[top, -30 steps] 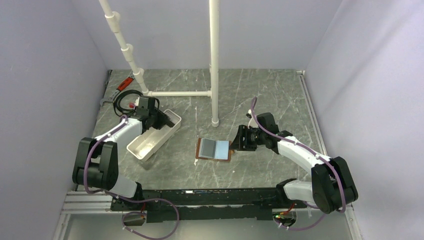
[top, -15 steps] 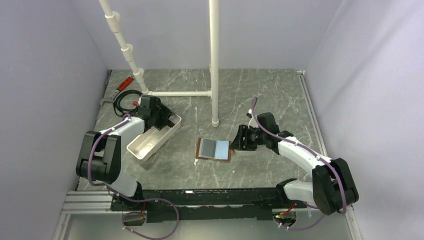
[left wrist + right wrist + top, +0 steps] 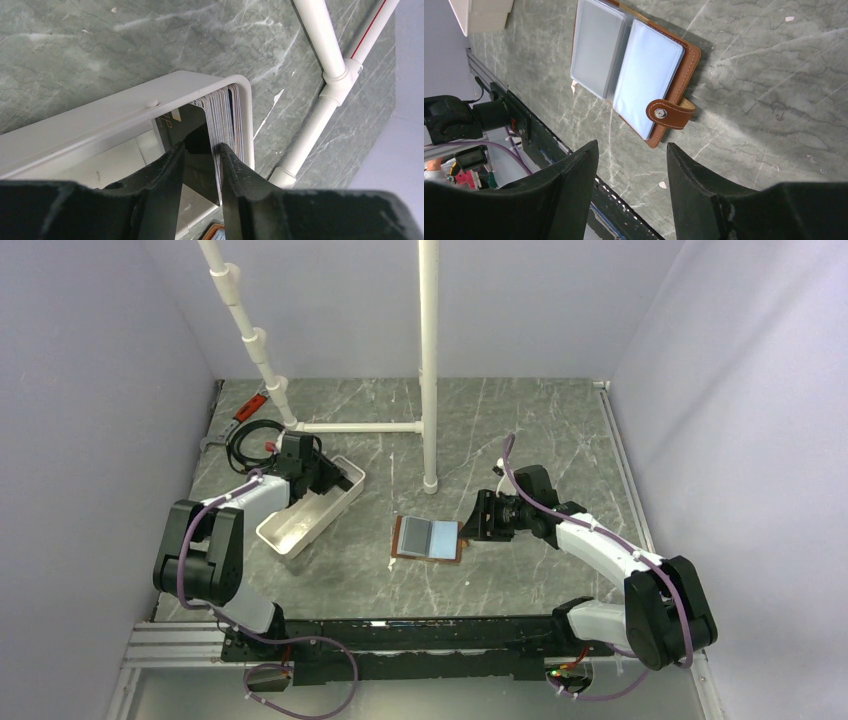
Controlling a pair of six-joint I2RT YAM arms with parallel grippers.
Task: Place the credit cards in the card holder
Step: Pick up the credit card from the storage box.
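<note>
On the far left of the table (image 3: 540, 430), a red-handled tool (image 3: 250, 405) and a coiled black cable (image 3: 243, 443) lie well apart from the work. Just beside them, the left gripper (image 3: 201, 148) reaches into the far end of the white tray (image 3: 125, 107). There the credit cards (image 3: 227, 117) stand on edge in a tight stack against the end wall. Its fingers are only a little apart, with one dark card (image 3: 197, 170) between them. I cannot tell if they really pinch it.

The upright white pipe (image 3: 429, 360) stands behind the card holder (image 3: 689, 60), so I think a carried card can pass clear of it. The holder lies open in the middle, strap (image 3: 669, 114) undone. It shows a grey sleeve (image 3: 599, 47) and a light blue one (image 3: 646, 75), and it is not clear if they hold cards. The right gripper (image 3: 631, 146) hovers just beside the strap, jaws wide apart and holding nothing.

In my judgement the task is near its beginning, with almost the whole stack left to move.
</note>
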